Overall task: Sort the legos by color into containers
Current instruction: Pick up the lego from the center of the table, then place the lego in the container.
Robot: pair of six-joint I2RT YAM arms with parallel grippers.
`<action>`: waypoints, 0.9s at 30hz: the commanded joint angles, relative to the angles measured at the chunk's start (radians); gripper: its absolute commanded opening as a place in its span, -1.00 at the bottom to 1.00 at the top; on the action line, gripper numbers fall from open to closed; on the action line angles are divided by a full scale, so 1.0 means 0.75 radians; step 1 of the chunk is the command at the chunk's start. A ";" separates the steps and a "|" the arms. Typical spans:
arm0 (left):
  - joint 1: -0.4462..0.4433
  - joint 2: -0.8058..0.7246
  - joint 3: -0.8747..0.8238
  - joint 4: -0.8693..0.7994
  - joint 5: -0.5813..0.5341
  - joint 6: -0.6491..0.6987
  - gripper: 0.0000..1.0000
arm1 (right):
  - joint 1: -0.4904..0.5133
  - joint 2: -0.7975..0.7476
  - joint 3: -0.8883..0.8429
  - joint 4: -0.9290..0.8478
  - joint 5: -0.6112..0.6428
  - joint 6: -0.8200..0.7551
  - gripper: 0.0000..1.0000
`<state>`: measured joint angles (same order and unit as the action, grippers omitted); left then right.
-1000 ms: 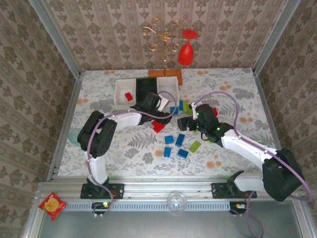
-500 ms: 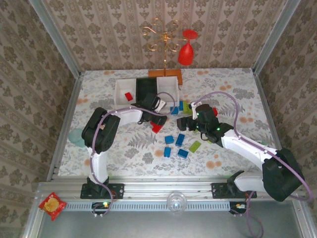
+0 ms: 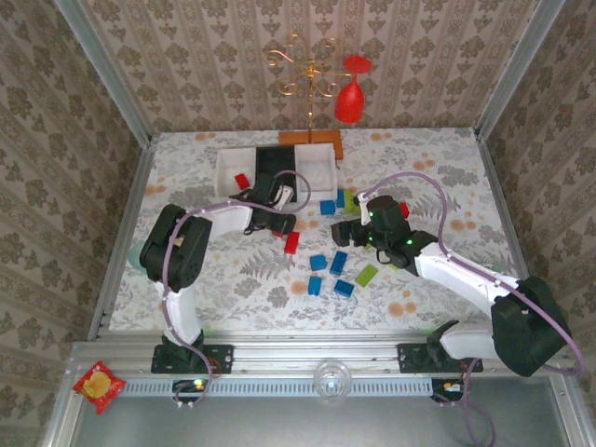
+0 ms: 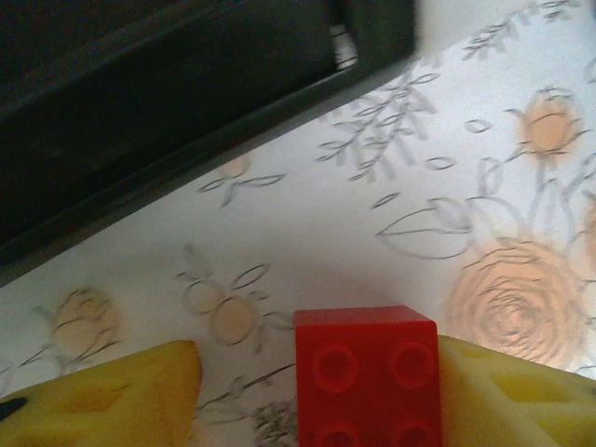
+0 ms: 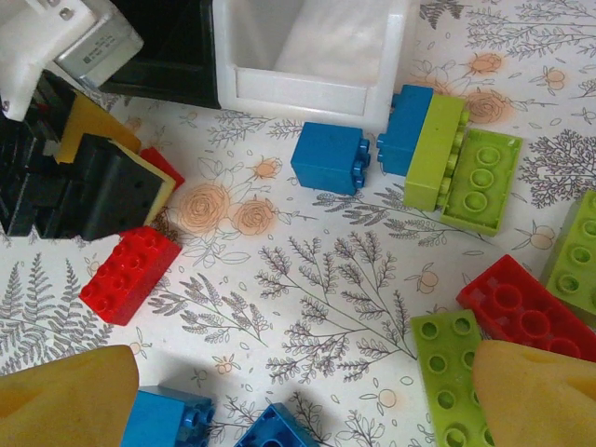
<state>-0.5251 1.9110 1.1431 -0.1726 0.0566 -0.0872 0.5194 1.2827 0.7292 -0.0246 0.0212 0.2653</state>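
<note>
Left wrist view: a red lego (image 4: 365, 377) sits lower centre between the left gripper's (image 4: 318, 396) half-spread pads, touching only the frame-right one. The right gripper (image 5: 312, 391) gapes wide and empty over loose legos (image 5: 331, 158).

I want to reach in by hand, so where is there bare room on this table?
Bare: the table's far right, between the right arm and the wall; its far left corner beside the left white bin; the near strip between the left arm and the blue legos. Crowded: the middle, before the bins, among the legos.
</note>
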 commanded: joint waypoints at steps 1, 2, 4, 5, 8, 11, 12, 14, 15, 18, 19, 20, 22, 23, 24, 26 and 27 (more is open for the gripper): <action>0.031 -0.025 -0.025 -0.103 -0.013 -0.051 0.28 | -0.005 0.010 -0.009 0.028 -0.020 0.023 0.88; 0.033 -0.028 -0.026 -0.115 -0.019 -0.046 0.27 | -0.005 0.010 -0.009 0.028 -0.020 0.023 0.88; 0.032 -0.035 -0.031 -0.146 -0.037 -0.040 0.23 | -0.005 0.011 -0.009 0.026 -0.021 0.022 0.88; 0.030 -0.040 -0.035 -0.161 -0.047 -0.040 0.21 | -0.005 0.011 -0.009 0.027 -0.018 0.020 0.88; 0.020 -0.061 -0.066 -0.204 -0.087 -0.026 0.14 | -0.005 0.007 -0.009 0.025 -0.016 0.020 0.88; 0.005 -0.100 -0.117 -0.221 -0.116 -0.022 0.05 | -0.005 0.011 -0.009 0.028 -0.020 0.019 0.88; 0.001 -0.114 -0.132 -0.216 -0.118 -0.023 0.01 | -0.005 0.014 -0.009 0.029 -0.022 0.022 0.88; -0.001 -0.144 -0.153 -0.197 -0.125 -0.037 -0.10 | -0.005 0.018 -0.007 0.031 -0.028 0.023 0.88; -0.001 -0.166 -0.165 -0.180 -0.134 -0.048 -0.16 | -0.005 0.019 -0.007 0.031 -0.031 0.025 0.88; 0.016 -0.254 -0.188 -0.106 -0.161 -0.085 -0.31 | -0.003 0.017 -0.005 0.029 -0.037 0.025 0.88; 0.028 -0.292 -0.190 -0.080 -0.161 -0.101 -0.35 | -0.001 0.015 -0.005 0.029 -0.037 0.023 0.88; 0.039 -0.327 -0.194 -0.055 -0.158 -0.114 -0.36 | 0.000 0.014 -0.005 0.029 -0.036 0.022 0.88; 0.075 -0.396 -0.191 0.008 -0.161 -0.139 -0.37 | 0.007 0.013 -0.004 0.031 -0.036 0.019 0.88; 0.082 -0.416 -0.186 0.030 -0.167 -0.146 -0.37 | 0.011 0.015 -0.003 0.031 -0.036 0.017 0.87; 0.133 -0.426 -0.171 0.053 -0.180 -0.151 -0.37 | 0.017 0.018 -0.001 0.033 -0.038 0.016 0.88; 0.183 -0.412 -0.124 0.082 -0.205 -0.152 -0.36 | 0.025 0.027 0.005 0.032 -0.042 0.016 0.88; 0.211 -0.388 -0.086 0.077 -0.214 -0.150 -0.36 | 0.032 0.031 0.007 0.033 -0.047 0.013 0.88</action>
<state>-0.4149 1.6066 1.0245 -0.1669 -0.0593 -0.1673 0.5297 1.2869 0.7292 -0.0238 0.0093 0.2680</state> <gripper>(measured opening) 0.333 0.940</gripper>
